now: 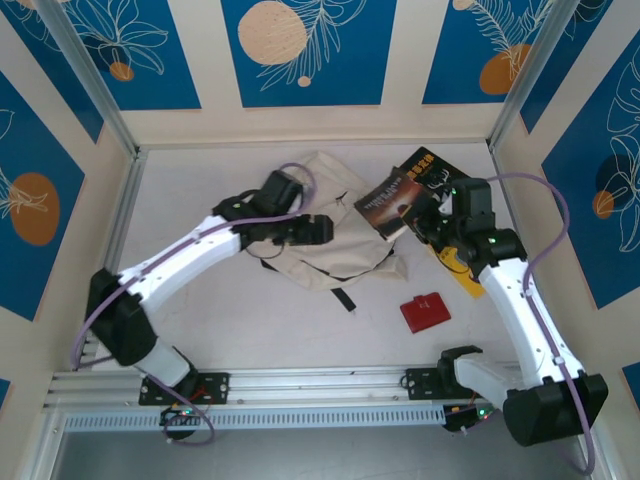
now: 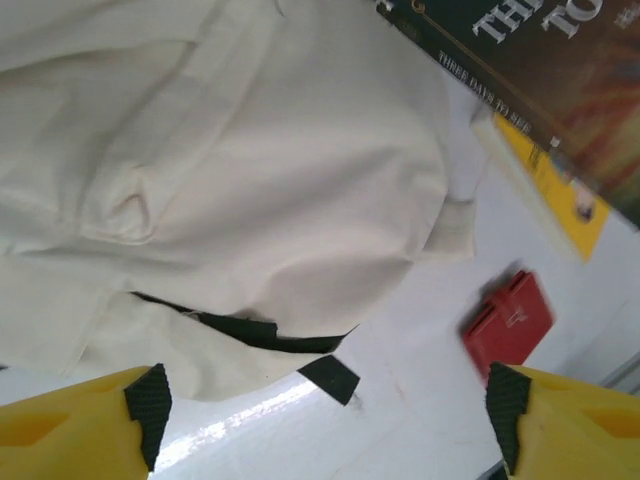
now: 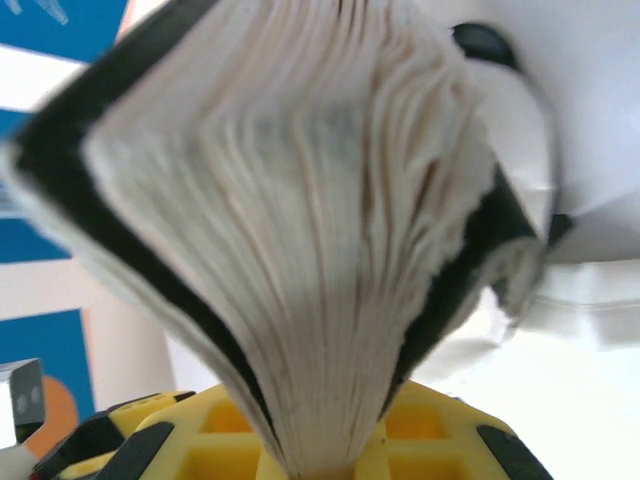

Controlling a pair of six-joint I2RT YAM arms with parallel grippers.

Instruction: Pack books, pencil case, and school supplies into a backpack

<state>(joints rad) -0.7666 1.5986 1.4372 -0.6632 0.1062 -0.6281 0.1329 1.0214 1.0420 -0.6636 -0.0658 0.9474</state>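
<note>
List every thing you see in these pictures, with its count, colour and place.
backpack: one, cream-white with black straps, centre of the table.
dark brown book: one, at the backpack's right edge, held in the right gripper.
black book: one, orange-yellow lettering, behind the brown book.
yellow book: one, right side, partly under the right arm.
red flat item: one, on the table, right of the backpack.
left gripper: open, above the backpack.
right gripper: shut on the dark brown book.

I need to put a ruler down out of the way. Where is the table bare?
Bare: the far-left corner beside the backpack, and the near strip between backpack and rail, left of the red case. Crowded at right: books, right gripper.
</note>
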